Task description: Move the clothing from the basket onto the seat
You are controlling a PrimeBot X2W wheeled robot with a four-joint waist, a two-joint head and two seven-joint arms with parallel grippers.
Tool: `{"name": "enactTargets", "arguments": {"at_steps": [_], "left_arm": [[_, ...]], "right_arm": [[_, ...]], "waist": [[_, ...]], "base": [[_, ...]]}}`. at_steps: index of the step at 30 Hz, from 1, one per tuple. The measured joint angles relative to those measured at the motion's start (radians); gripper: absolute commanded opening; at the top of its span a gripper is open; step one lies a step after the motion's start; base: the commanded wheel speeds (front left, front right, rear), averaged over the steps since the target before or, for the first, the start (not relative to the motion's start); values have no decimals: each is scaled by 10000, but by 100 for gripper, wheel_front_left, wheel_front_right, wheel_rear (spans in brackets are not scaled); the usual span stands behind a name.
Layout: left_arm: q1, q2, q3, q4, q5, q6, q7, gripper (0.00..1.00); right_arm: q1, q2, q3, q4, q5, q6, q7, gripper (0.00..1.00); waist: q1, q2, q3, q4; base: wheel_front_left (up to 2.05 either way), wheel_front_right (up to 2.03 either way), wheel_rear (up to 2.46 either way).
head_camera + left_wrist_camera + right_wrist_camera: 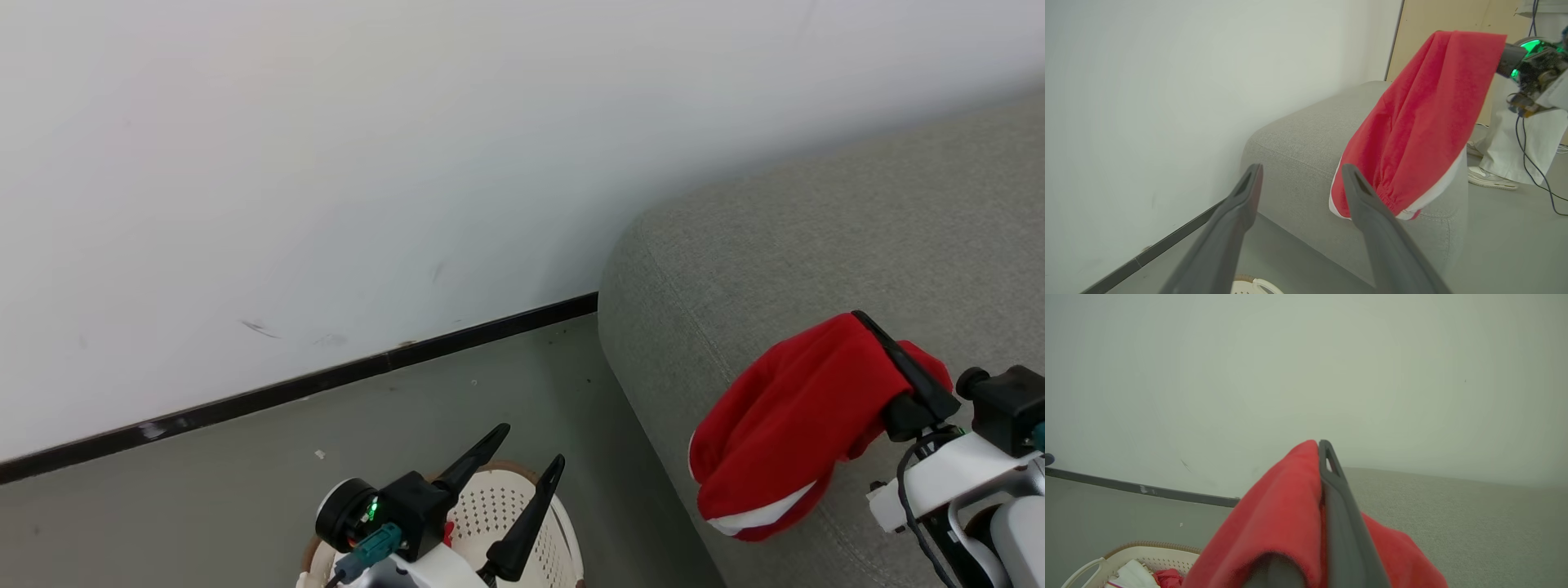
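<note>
Head view, clothing (784, 425): soft red fabric, bunched into folds, with a white stripe along the low hem.
Clothing, place: up in the air at the rounded end of the seat (816, 245); whether it touches the fabric I cannot tell.
Right tool (867, 322): fingers pinched together on the top fold, and the clothing hangs from them.
Left tool (531, 445): fingers spread wide with nothing between them, poised above the basket (482, 514).
Basket: cream, perforated, brown rim, on the grey floor beside the seat.
Basket contents, right wrist view: other garments (1155, 575), red and white, crumpled inside.
Seat: grey woven fabric, rounded edges.
</note>
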Motion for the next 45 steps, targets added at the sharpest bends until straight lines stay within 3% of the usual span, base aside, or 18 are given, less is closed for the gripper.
{"name": "enactTargets", "arguments": {"at_steps": [9, 18, 29, 45], "left_arm": [[34, -25, -10, -12, -54, 192, -115, 100], [35, -29, 67, -378, 146, 493, -201, 100], [-289, 105, 268, -1152, 683, 819, -261, 100], [-637, 453, 63, -1987, 1220, 951, 276, 100]], "right_arm": [[-309, -431, 579, -188, 182, 0, 345, 0], [-2873, -782, 894, 380, 1526, -2, 986, 0], [-5872, -1546, -821, 2038, 2042, -4, 1252, 0], [-6595, -2491, -2395, 4773, 1661, -6, 920, 0]], "waist": [[0, 0, 136, -612], [0, 0, 650, -844], [0, 0, 1518, -785], [0, 0, 2902, -346]], "base": [[0, 0, 0], [0, 0, 0], [0, 0, 0], [0, 0, 0]]}}
